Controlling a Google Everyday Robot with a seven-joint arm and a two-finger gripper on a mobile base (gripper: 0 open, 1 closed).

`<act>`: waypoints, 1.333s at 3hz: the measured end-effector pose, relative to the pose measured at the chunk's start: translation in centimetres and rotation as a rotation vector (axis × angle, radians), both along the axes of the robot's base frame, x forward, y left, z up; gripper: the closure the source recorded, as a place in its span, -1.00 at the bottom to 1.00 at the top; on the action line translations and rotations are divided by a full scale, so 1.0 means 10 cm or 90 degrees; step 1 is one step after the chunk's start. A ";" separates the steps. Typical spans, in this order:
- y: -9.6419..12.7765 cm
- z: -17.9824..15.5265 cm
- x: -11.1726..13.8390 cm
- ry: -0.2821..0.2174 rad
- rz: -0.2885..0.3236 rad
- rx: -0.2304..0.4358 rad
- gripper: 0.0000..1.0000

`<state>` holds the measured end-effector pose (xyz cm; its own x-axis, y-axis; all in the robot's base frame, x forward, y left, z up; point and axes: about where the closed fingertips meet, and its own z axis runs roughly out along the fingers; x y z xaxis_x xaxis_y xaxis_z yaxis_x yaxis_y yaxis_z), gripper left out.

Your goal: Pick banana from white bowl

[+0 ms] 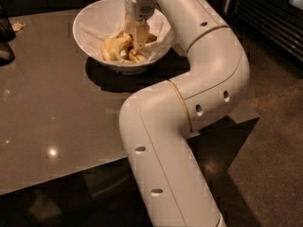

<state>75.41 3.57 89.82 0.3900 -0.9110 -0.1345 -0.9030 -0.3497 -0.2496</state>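
The white bowl [90, 20] stands at the far side of the glossy brown table, lined with crumpled white paper. Several bananas lie in it. The yellow-green curved banana [113, 46] lies at the left of the pile, with shorter brown-marked ones beside it on the right. My gripper [138, 44] reaches straight down into the bowl and is in among the bananas, just right of the yellow-green one. Its tip hides part of the pile.
My white arm bends over the table's right side and front edge [61, 174]. A dark object [4, 37] stands at the table's left edge, with a small scrap [18, 26] behind it. Dark floor [274, 126] lies to the right.
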 end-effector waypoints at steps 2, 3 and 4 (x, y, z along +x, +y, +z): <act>-0.09 -0.13 0.01 0.015 0.004 -0.007 0.13; -0.09 -0.15 0.01 0.015 0.004 -0.007 0.59; -0.09 -0.15 0.01 0.015 0.004 -0.007 0.99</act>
<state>75.54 2.66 88.35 0.3920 -0.9102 -0.1340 -0.9067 -0.3575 -0.2239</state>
